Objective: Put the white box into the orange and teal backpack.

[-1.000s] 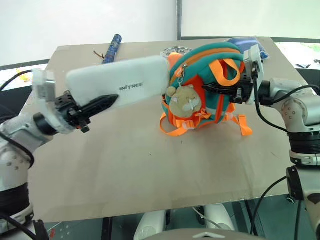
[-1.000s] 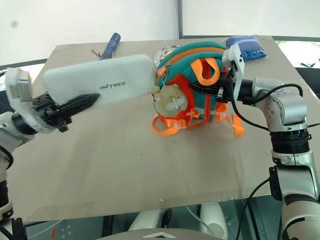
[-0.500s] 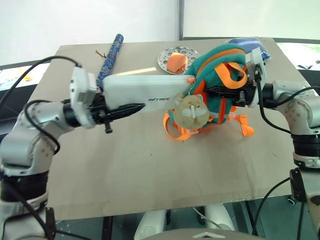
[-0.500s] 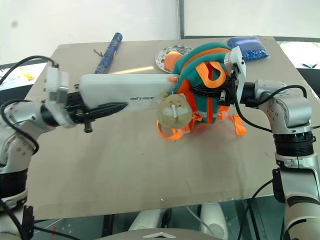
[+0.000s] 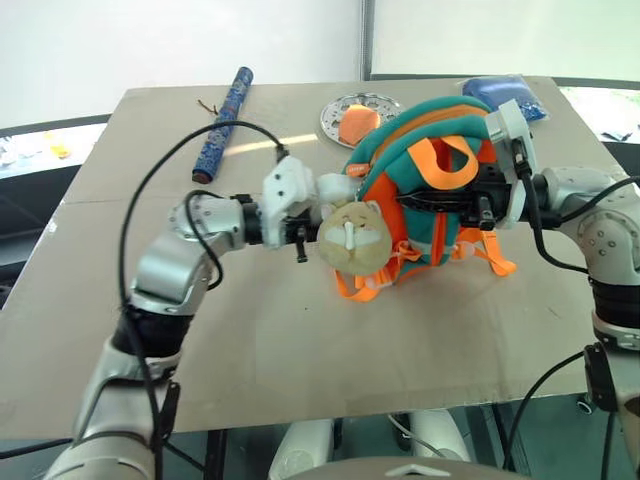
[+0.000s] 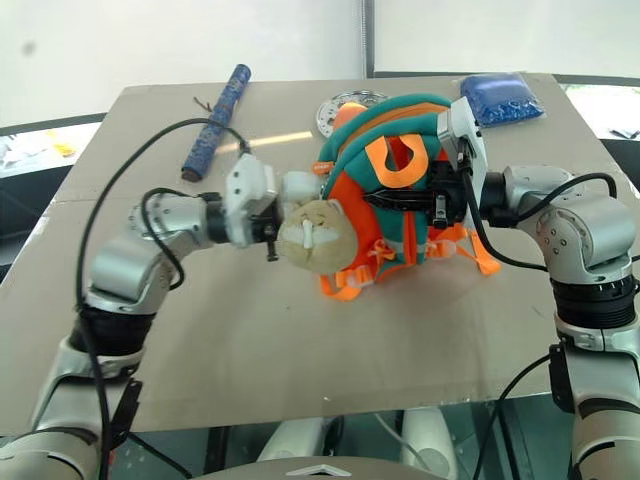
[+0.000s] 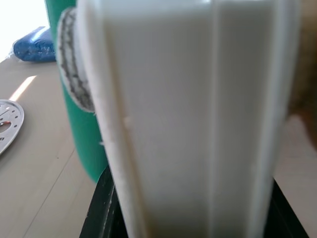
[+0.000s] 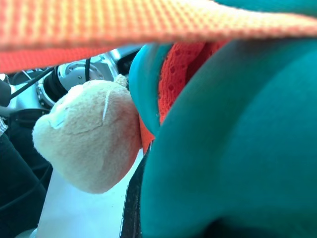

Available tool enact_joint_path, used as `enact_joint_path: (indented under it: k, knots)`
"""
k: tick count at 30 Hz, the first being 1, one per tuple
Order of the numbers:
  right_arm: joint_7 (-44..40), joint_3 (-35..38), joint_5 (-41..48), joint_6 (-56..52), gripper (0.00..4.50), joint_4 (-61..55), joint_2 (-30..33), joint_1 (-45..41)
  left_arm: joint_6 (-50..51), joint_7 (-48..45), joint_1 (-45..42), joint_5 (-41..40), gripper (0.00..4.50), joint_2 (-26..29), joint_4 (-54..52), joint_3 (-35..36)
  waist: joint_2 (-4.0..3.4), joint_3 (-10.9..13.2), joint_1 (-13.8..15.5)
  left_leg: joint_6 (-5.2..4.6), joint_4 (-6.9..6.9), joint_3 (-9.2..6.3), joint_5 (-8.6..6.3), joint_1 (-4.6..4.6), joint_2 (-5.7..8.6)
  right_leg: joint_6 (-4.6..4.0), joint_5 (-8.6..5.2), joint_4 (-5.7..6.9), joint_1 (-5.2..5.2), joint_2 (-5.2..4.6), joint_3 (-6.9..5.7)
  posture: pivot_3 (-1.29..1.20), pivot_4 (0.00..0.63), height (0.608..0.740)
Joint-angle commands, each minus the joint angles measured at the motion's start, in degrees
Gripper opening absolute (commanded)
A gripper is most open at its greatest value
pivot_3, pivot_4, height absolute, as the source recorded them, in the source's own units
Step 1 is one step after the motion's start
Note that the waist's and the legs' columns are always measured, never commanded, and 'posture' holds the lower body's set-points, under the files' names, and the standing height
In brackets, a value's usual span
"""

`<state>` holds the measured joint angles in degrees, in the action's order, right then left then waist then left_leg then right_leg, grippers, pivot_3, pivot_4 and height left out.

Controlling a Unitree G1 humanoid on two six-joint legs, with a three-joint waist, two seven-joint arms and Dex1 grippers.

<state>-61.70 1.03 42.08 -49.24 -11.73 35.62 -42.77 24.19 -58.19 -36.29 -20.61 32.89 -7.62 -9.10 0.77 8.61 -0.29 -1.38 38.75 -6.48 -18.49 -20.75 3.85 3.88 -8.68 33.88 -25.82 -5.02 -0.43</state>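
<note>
Two hands at orange and teal backpack (image 5: 430, 150) | left hand (image 5: 305, 215) clamps white box (image 5: 335, 187), mostly inside the bag | right hand (image 5: 440, 200) closed on backpack, upright on bench (image 5: 300, 350)

White box (image 5: 335, 186) mostly inside the backpack (image 5: 440, 190) from its left; plate (image 5: 352, 115) just behind, roll (image 5: 222, 125) far left, table (image 5: 300, 340) beneath.

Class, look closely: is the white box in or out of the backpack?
Mostly in: just a short white end of the white box shows between the left gripper and the orange and teal backpack.
</note>
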Motion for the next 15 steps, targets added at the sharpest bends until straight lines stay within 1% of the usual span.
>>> enact_joint_path:
  k: [1, 4, 7, 9, 10, 12, 13, 14, 15]
  knots:
    - [1.1, 2.2, 3.4, 0.0, 0.01, -5.2, -0.4, 0.0, 0.2, 2.2, -4.4, 2.7, 1.09, -6.5, 1.3, -6.0, 0.0, 0.0, 0.1, 0.0, 0.14, 0.0, 0.0, -0.03, 0.04, 0.0, 0.0, 0.02, 0.07, 0.0, -0.06, 0.0, 0.15, 0.733]
    - [2.6, 2.2, 4.4, -0.6, 0.01, -7.0, -0.7, 1.1, 1.3, 4.6, -6.8, 6.3, 1.09, -11.1, 4.9, -9.5, 0.0, 0.0, 0.0, 0.0, 0.24, -0.07, 0.0, -0.03, 0.04, 0.01, 0.01, 0.05, 0.12, 0.0, -0.05, 0.0, 0.15, 0.733]
    - [4.3, 2.3, 4.7, -0.7, 0.01, -8.0, -1.1, 2.2, 3.9, 5.3, -7.1, 8.8, 1.09, -13.5, 8.9, -12.1, -0.01, 0.0, -0.1, 0.0, 0.29, -0.06, 0.0, -0.01, 0.05, 0.01, 0.01, 0.08, 0.13, 0.0, -0.05, 0.0, 0.15, 0.733]
    - [5.5, 2.3, 4.2, -0.5, 0.0, -8.1, -1.3, 2.9, 4.6, 3.8, -6.9, 8.9, 2.12, -13.3, 9.0, -12.1, -0.02, 0.0, -0.1, 0.0, 0.33, -0.05, 0.0, 0.02, 0.04, 0.01, 0.01, 0.1, 0.17, 0.0, -0.04, 0.0, 0.15, 0.733]
    - [6.7, 2.4, 3.4, -0.3, 0.0, -7.7, -1.4, 3.4, 4.1, 4.5, -6.9, 7.9, 2.39, -13.4, 8.2, -9.5, -0.02, -0.1, -0.2, 0.0, 0.34, -0.06, 0.0, 0.03, 0.04, 0.01, 0.01, 0.13, 0.17, 0.0, -0.04, 0.0, 0.15, 0.733]
    - [8.1, 2.7, 2.3, 0.1, 0.0, -6.9, -1.4, 4.0, 4.7, 5.8, -6.5, 5.6, 3.48, -13.0, 6.4, -4.6, -0.02, -0.1, -0.2, 0.0, 0.35, -0.08, 0.0, 0.05, -0.01, 0.01, 0.01, 0.18, 0.18, 0.0, -0.04, 0.0, 0.15, 0.733]
    - [8.9, 2.8, 1.2, 0.7, 0.0, -5.8, -1.4, 4.1, 8.0, 4.9, -5.6, 1.5, 3.85, -11.5, 4.6, -0.2, -0.02, -0.1, -0.2, 0.0, 0.36, -0.09, 0.0, 0.05, -0.01, 0.01, 0.01, 0.19, 0.18, 0.0, -0.04, 0.0, 0.15, 0.733]
    - [9.6, 2.4, -0.7, 1.9, 0.0, -4.0, -1.4, 4.0, 14.8, 2.6, -4.1, -5.6, 4.24, -8.3, 3.4, 6.4, -0.02, -0.1, -0.6, 0.0, 0.37, -0.1, 0.0, 0.05, -0.02, 0.02, 0.01, 0.2, 0.18, -0.01, -0.03, 0.0, 0.15, 0.733]
    - [10.6, 2.1, -2.4, 3.0, 0.0, -2.5, -1.6, 3.7, 19.1, 0.8, -2.9, -10.8, 4.39, -5.8, 2.3, 11.4, -0.02, -0.1, -0.9, 0.0, 0.37, -0.1, 0.0, 0.04, -0.05, 0.02, 0.01, 0.21, 0.15, 0.0, -0.01, 0.0, 0.15, 0.733]
